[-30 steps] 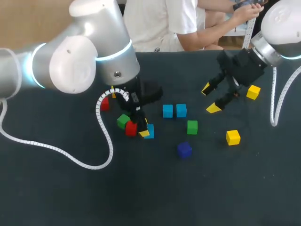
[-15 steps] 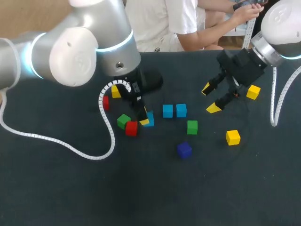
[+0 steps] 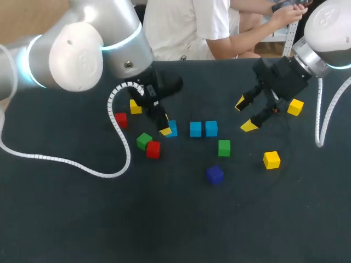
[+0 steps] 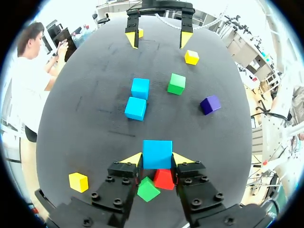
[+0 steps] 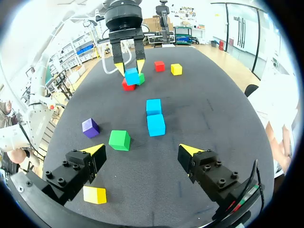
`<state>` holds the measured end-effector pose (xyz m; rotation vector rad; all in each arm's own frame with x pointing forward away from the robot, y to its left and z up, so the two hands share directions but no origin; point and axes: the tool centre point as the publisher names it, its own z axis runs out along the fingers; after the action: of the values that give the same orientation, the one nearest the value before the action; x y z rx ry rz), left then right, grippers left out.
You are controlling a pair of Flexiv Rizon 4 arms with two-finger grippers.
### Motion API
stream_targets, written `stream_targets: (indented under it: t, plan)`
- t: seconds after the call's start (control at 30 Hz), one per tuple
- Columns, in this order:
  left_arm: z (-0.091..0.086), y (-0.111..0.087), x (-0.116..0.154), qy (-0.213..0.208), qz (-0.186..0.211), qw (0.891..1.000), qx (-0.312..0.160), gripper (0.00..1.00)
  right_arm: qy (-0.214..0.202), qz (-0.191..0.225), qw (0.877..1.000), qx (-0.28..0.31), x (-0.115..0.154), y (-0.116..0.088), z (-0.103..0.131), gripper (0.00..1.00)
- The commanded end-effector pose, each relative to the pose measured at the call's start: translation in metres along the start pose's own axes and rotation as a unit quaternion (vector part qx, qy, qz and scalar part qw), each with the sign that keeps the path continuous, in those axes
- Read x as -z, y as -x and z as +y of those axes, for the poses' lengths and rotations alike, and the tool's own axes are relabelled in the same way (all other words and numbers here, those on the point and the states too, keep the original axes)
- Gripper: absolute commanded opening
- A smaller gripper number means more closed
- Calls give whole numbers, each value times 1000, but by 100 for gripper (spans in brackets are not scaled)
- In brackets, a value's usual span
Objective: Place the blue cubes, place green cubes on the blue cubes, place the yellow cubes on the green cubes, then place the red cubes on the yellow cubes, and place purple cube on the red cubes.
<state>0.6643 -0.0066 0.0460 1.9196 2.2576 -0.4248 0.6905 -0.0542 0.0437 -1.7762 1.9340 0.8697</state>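
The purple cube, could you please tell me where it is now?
Head view: the purple cube lies right of centre, just nearer the robot than a green cube, with a yellow cube to its right.

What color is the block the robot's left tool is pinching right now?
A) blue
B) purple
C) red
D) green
A: in the left wrist view, the left tool has both yellow tips pressed against the sides of a blue cube. The red cube and green cube lie loose on the table beneath it.
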Motion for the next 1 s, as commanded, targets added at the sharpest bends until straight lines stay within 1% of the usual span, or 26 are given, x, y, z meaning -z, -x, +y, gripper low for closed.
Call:
stream_targets:
  t: [0.03,0.53,0.63,0.67,0.73,0.8,0.9,1.0]
  plan:
    - [2,1,0,-2,1,1000,0,0,0,-1,1000,1,0,0,0,100]
    - [2,1,0,-2,1,1000,0,0,0,-1,1000,1,0,0,0,100]
    - [4,8,-17,-15,-16,1000,12,0,0,-1,1000,1,0,0,0,100]
    - [4,11,-20,-17,-12,1000,13,0,0,-1,1000,1,0,0,0,100]
    - [5,18,-24,-21,16,1000,13,0,0,-1,1000,1,0,0,0,100]
    - [4,25,-25,-20,34,999,5,0,0,-1,1000,1,0,0,0,100]
    - [5,29,-23,-17,61,998,3,0,0,-1,1000,1,0,0,0,100]
    - [7,29,-21,-16,64,998,3,0,0,-1,1000,1,0,0,0,100]
